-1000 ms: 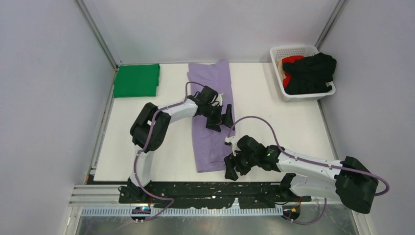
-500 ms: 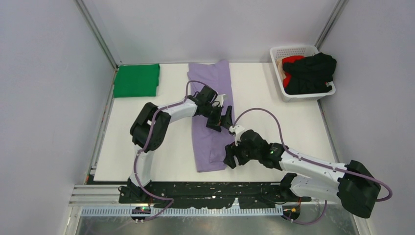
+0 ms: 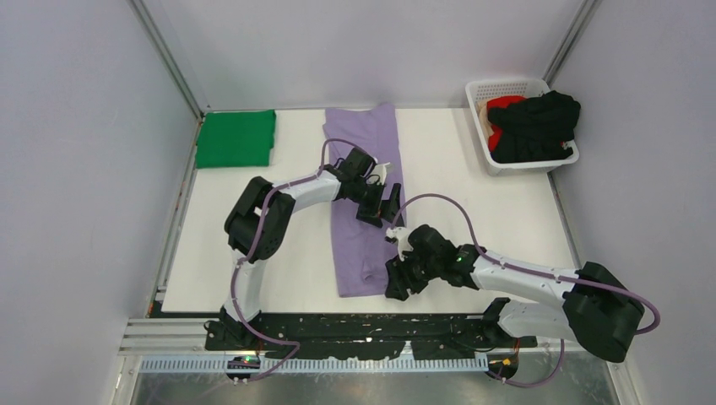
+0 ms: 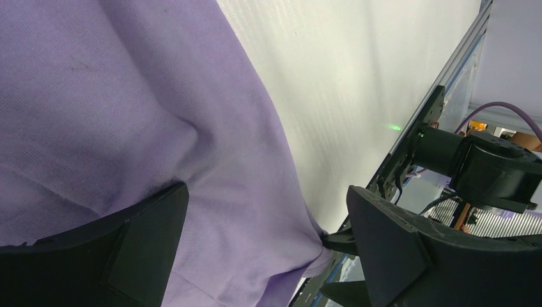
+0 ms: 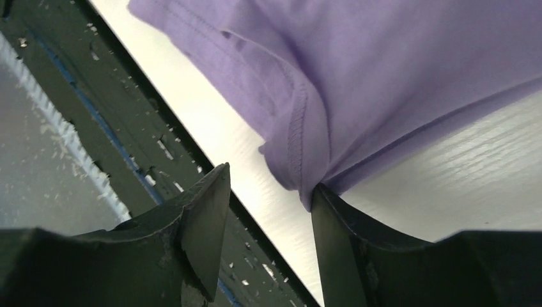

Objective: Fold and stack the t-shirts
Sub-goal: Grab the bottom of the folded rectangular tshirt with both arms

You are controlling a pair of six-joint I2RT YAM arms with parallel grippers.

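A lavender t-shirt lies folded into a long strip down the middle of the table. My left gripper hovers wide open over its right edge, with cloth under the gap between the fingers. My right gripper is at the strip's near right corner. In the right wrist view its jaws stand apart, and the right finger's tip touches the hemmed corner. A folded green t-shirt lies at the back left. Black and red t-shirts fill the basket.
The white perforated basket stands at the back right corner. The table's near edge and a black rail run just below the right gripper. Grey walls close in the left, back and right sides.
My right gripper is still at the lavender shirt's near right corner and its jaws have narrowed. The left arm has not moved.
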